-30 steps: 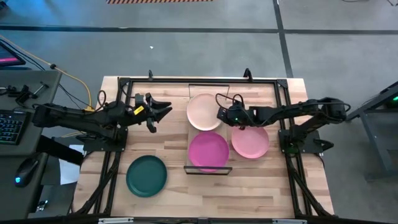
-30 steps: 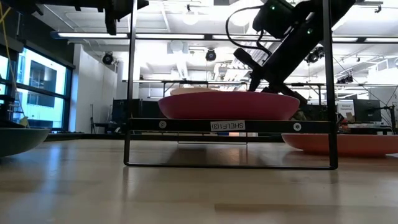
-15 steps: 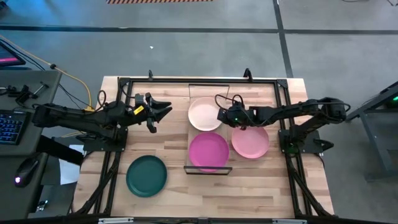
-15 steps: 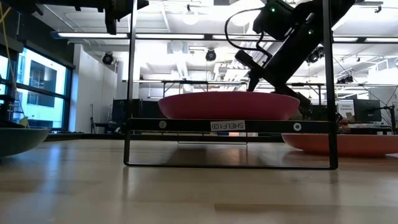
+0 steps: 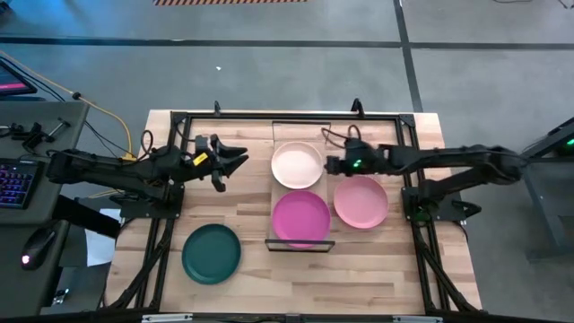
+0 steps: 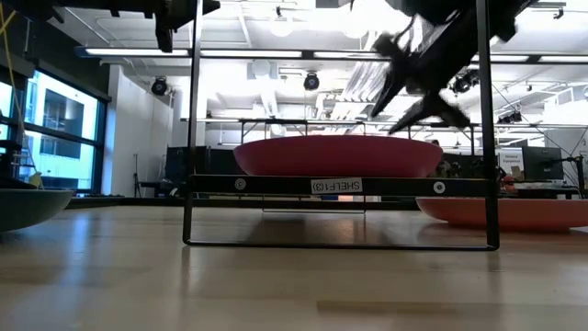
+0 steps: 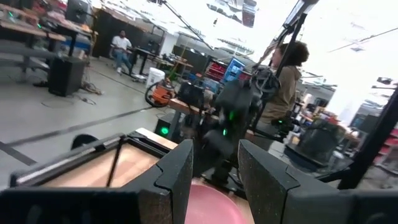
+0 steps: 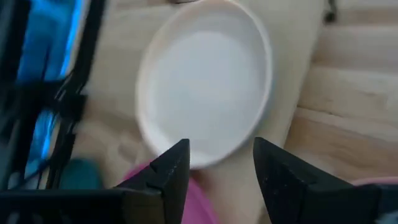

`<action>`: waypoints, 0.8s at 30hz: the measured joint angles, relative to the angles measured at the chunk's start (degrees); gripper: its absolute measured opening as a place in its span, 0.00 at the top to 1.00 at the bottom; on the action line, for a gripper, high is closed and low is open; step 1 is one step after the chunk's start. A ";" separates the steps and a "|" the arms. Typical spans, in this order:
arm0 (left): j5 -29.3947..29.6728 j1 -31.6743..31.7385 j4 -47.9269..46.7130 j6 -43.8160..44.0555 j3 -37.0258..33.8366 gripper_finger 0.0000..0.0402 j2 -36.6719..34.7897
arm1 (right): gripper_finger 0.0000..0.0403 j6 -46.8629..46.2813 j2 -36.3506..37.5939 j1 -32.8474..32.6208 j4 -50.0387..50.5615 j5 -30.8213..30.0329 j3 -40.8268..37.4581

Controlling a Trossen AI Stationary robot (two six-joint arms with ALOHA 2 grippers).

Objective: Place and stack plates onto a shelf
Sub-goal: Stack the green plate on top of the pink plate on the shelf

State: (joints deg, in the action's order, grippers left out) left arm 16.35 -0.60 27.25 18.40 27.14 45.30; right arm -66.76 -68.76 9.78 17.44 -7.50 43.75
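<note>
The cream plate lies flat on the far half of the shelf, and the magenta plate rests on its near half. On the table, the light pink plate sits right of the shelf and the dark green plate at the near left. My right gripper hovers open just right of the cream plate, touching nothing. My left gripper waits open, left of the shelf.
A black frame runs round the tabletop's far and side edges. The shelf's black wire legs stand on the table. A person stands in the room beyond the table. Bare wood lies at the near right.
My right gripper has opened and let go of the cream plate. It has drawn back toward the table's right edge and risen. The plate, tilted before, has come down flat on the shelf's far half.
</note>
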 joint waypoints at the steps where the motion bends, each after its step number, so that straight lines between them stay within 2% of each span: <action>1: -0.65 0.00 -0.24 0.79 -0.02 0.70 0.00 | 0.61 3.11 2.12 -0.15 1.05 1.34 0.00; 4: -1.48 -0.03 -0.46 2.84 -0.02 0.70 0.00 | 0.61 12.69 7.67 -1.87 4.08 7.55 0.00; 6: -1.49 -0.02 -0.44 4.01 -0.02 0.70 0.00 | 0.61 15.61 10.72 -4.29 6.42 7.84 0.00; 11: -0.81 -0.04 -0.44 5.37 -0.02 0.70 0.00 | 0.61 19.40 15.71 -10.46 9.99 0.59 0.00; 16: -0.66 -0.07 -0.42 5.39 -0.02 0.70 0.00 | 0.61 23.54 17.69 -14.61 11.69 -5.91 0.00; 24: 3.23 -0.09 -0.42 4.92 -0.02 0.70 0.00 | 0.61 28.99 17.93 -14.32 13.48 -5.78 0.00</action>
State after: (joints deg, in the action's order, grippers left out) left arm 19.57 -0.69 26.83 23.32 27.11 45.30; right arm -37.77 -50.84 -4.54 30.92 -13.28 43.75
